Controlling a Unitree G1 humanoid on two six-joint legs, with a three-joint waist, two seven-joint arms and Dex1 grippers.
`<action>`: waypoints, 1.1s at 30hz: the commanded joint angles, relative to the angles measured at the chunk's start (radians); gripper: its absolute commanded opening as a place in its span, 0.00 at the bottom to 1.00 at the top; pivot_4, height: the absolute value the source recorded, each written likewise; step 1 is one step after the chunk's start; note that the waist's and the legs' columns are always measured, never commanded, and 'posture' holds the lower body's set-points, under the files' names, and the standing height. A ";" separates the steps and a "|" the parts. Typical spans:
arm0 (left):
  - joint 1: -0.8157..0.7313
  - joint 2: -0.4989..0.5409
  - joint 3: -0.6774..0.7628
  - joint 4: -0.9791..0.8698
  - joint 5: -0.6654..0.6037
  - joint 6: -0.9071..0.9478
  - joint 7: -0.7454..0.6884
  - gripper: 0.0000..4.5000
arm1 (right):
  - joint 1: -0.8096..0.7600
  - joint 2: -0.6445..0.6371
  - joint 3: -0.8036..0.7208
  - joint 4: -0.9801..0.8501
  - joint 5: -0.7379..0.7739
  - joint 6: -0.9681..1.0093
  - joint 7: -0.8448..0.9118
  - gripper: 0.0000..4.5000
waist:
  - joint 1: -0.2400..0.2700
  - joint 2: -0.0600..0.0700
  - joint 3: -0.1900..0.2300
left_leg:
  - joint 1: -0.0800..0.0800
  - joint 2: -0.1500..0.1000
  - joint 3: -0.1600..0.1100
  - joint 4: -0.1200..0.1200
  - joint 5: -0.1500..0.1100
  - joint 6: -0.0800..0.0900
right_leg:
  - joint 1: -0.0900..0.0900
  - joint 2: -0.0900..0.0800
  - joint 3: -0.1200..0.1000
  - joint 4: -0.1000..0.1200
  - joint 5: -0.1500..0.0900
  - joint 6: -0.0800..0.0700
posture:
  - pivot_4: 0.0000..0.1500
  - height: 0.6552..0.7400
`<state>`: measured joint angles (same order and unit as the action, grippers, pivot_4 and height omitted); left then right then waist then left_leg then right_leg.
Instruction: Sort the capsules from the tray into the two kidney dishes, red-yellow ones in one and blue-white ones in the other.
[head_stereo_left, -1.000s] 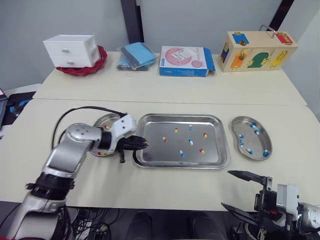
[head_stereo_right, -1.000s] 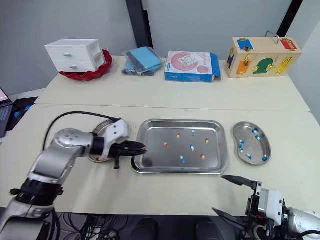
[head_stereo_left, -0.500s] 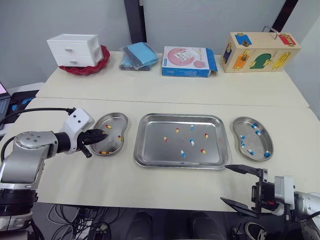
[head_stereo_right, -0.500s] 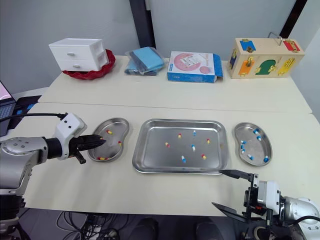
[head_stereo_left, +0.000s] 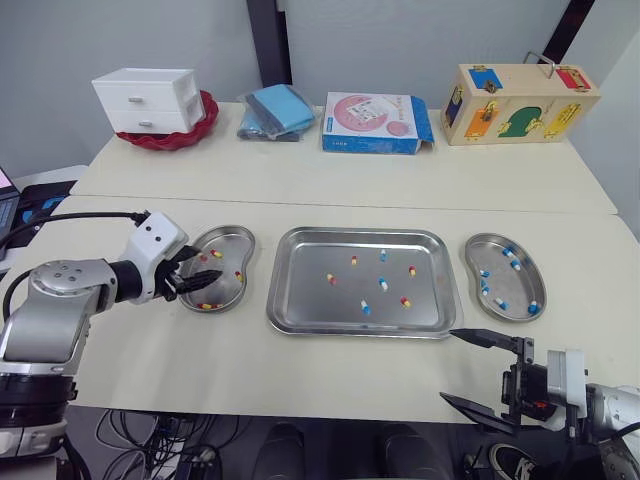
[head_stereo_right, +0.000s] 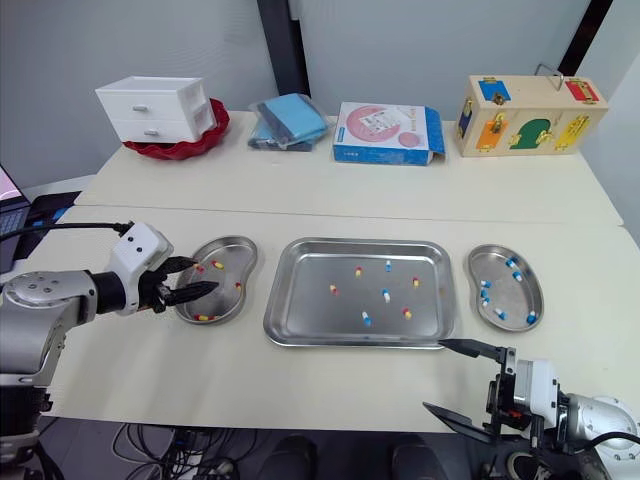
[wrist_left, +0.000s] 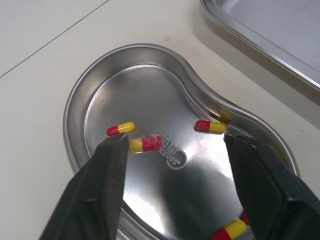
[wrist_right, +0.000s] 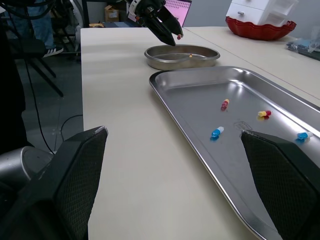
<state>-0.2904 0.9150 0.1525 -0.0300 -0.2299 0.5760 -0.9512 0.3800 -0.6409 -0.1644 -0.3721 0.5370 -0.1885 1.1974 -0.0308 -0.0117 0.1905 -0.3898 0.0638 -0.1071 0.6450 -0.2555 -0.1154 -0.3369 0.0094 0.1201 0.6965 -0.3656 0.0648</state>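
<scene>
Pale bench (head_stereo_left: 300, 370): left pincer (head_stereo_left: 203, 272) gapes over the left dish (head_stereo_left: 228, 245), right pincer (head_stereo_left: 452, 367) apart at the near edge. The capsules (head_stereo_left: 365, 308) in the tray (head_stereo_left: 357, 232) look light, slick and prone to roll; pinch across the middle.

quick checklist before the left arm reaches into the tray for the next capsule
1. Left end effector open and empty: not yet; a red-yellow capsule is still at one fingertip.
2. Left kidney dish holds red-yellow capsules alone: ok.
3. Right kidney dish holds blue-white capsules alone: ok.
4. Tray has capsules of both colours to pick: ok.
5. Right end effector open and clear of the tray: cannot tell; one fingertip lies close to the tray's front right corner.
</scene>
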 joint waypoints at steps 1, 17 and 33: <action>-0.023 0.008 -0.006 0.000 -0.004 -0.015 -0.003 0.94 | 0.005 0.001 -0.014 -0.014 0.017 -0.006 -0.006 1.00 | 0.000 0.000 0.000 | 0.000 0.000 0.000 0.000 0.000 0.000 | 0.000 0.000 0.000 0.000 0.000 0.000 | 1.00 1.00; -0.014 0.006 -0.023 -0.013 -0.019 -0.016 -0.005 1.00 | 0.018 -0.003 -0.022 -0.021 0.019 -0.004 -0.019 1.00 | 0.000 0.000 0.000 | 0.000 0.000 0.000 0.000 0.000 0.000 | 0.000 0.000 0.000 0.000 0.000 0.000 | 1.00 1.00; 0.247 0.138 0.263 0.053 -0.050 -0.013 -0.008 1.00 | 0.077 -0.080 -0.226 0.034 0.091 0.082 -0.028 1.00 | -0.004 0.000 0.000 | 0.001 0.000 0.001 -0.001 0.000 0.000 | 0.000 0.000 0.001 0.000 0.000 0.000 | 1.00 1.00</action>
<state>-0.0607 1.0328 0.3564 0.0171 -0.2853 0.5782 -0.9556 0.4546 -0.7017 -0.3345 -0.3426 0.5950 -0.1290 1.1754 -0.0346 -0.0116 0.1906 -0.3891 0.0640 -0.1060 0.6444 -0.2555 -0.1153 -0.3372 0.0091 0.1209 0.6964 -0.3658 0.0647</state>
